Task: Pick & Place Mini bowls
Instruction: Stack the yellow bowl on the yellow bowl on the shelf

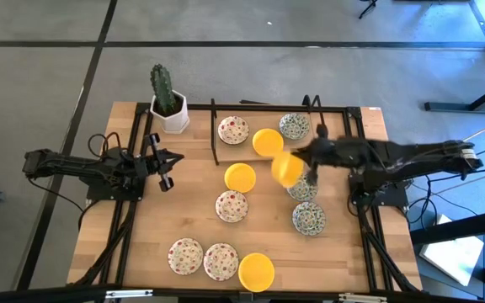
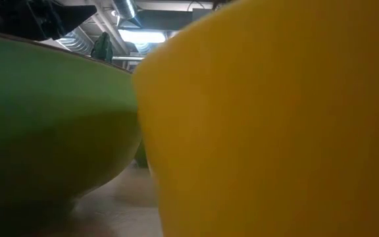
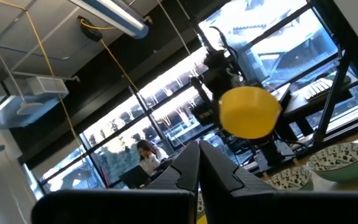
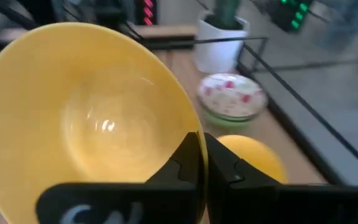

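Bowls are scattered over a wooden table (image 1: 141,244) in the overhead view. Near frame centre the right gripper (image 1: 303,160) is clamped on the rim of a plain yellow bowl (image 1: 286,168), held tilted above the table, probably so it can be carried clear of the others. Just upper left of it sit another yellow bowl (image 1: 267,141) and a red-speckled bowl (image 1: 233,130); a green-patterned bowl (image 1: 294,125) lies upper right. A third yellow one (image 1: 240,177) rests left of centre. At lower centre, two red-speckled bowls (image 1: 203,258) stand beside a fourth yellow bowl (image 1: 256,271). A potted cactus (image 1: 167,99) stands at upper left. The left gripper (image 1: 165,172) waits at mid left, fingers pressed together, holding nothing.

The table-level view is almost filled by a yellow bowl wall (image 2: 275,125) on the right and a green one (image 2: 45,125) on the left.

In the left wrist view the carried bowl hangs right of centre, with patterned bowls at lower right and a person seated far off in front of the windows.

The right wrist view shows that bowl's hollow filling the left, its rim pinched at the bottom edge.
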Available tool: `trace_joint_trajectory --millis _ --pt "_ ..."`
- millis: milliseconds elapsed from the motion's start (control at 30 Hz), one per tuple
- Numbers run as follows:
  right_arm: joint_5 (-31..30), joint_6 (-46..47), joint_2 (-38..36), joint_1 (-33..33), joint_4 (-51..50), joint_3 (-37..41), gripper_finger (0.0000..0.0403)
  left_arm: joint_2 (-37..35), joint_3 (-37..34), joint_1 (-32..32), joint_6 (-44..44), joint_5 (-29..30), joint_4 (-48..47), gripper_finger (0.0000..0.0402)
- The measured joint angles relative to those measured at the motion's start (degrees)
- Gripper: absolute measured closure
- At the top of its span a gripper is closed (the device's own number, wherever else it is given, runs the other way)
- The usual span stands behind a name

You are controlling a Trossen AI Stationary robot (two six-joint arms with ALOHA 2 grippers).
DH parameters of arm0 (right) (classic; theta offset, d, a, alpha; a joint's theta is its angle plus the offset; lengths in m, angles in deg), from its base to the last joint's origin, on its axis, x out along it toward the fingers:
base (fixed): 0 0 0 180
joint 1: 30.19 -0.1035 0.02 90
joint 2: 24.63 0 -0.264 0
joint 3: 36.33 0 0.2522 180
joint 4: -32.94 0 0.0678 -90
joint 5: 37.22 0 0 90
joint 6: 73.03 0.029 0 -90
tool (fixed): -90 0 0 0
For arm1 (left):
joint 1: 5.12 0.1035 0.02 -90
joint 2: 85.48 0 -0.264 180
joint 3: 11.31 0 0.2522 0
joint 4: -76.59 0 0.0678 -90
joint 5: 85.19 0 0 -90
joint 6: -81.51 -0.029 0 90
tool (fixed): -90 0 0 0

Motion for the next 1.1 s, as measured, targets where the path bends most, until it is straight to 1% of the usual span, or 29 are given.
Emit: trace_joint_trajectory --millis 300,400,500,633,767,933,1000,1100 --pt "0.0 -7.7 21.4 13.9 -24.9 -29.5 0.04 0.0 0.0 0.0 2.8 0.2 -0.1 0.0394" --pt "0.0 -10.3 28.3 18.1 -33.5 -37.2 0.0401 0.0 0.0 0.0 4.1 0.2 -0.1 0.0397" --pt "2.1 -12.8 34.3 21.4 -38.3 -42.9 0.0401 0.0 0.0 0.0 4.3 0.2 -0.1 0.04" --pt "2.9 -16.2 40.6 23.7 -39.4 -46.7 0.0401 0.0 0.0 0.0 5.6 0.2 -0.4 0.0398" --pt "3.7 -19.7 45.8 25.6 -39.8 -48.6 0.0401 0.0 0.0 0.0 6.9 0.3 -0.9 0.0393" --pt "12.8 -24.6 50.8 28.8 -40.1 -49.1 0.0401 0.0 0.0 0.0 7.3 0.3 -1.0 0.0392" --pt "14.2 -25.2 52.4 29.9 -40.1 -49.1 0.04 0.0 0.0 0.0 7.3 0.3 -1.0 0.0394" --pt "14.3 -25.2 54.1 31.2 -40.0 -49.1 0.0399 0.0 0.0 0.0 7.3 0.4 -1.0 0.0398"
